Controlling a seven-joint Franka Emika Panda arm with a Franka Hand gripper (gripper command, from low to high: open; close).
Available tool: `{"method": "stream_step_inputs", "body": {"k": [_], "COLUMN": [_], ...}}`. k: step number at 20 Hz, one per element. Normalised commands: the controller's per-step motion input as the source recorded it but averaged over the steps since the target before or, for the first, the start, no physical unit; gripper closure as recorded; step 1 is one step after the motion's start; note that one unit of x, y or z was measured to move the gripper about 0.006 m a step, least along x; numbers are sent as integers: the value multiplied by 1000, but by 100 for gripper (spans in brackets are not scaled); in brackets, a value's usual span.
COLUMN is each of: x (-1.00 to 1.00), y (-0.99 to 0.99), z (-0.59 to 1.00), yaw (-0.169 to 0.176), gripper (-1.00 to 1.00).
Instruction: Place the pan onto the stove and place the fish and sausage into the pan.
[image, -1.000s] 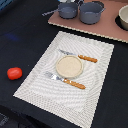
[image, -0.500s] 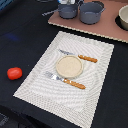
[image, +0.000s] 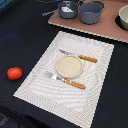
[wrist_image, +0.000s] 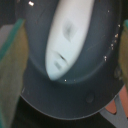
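Observation:
The blue-grey pan (image: 67, 10) stands on the pinkish-brown stove (image: 107, 27) at the back, its thin handle pointing to the exterior view's left. In the wrist view the pan's inside (wrist_image: 95, 75) fills the picture and the white fish (wrist_image: 67, 35) with dark marks lies in it. My gripper (wrist_image: 69, 47) hangs right over the fish, open, with one finger (wrist_image: 15, 47) on each side and neither touching the fish. The red sausage (image: 14, 73) lies on the dark table at the exterior view's left, far from the pan. The arm does not show clearly in the exterior view.
A larger grey pot (image: 91, 12) stands on the stove beside the pan. A pale bowl (image: 123, 18) is at the stove's right end. A striped placemat (image: 40, 82) holds a plate (image: 69, 66), a knife (image: 80, 57) and a fork (image: 67, 81).

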Motion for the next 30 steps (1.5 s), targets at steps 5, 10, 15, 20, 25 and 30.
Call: {"method": "stream_step_inputs", "body": {"k": [5,10,15,20,25,30], "x": [-215,-114,-21,-1,0,0], "y": [-986,-1000,-1000,-1000,-1000,-1000], "z": [492,411,301,203,210,173], "yaw": [0,0,0,0,0,0], "gripper": [-100,-100,-100,-100,-100,-100]}}
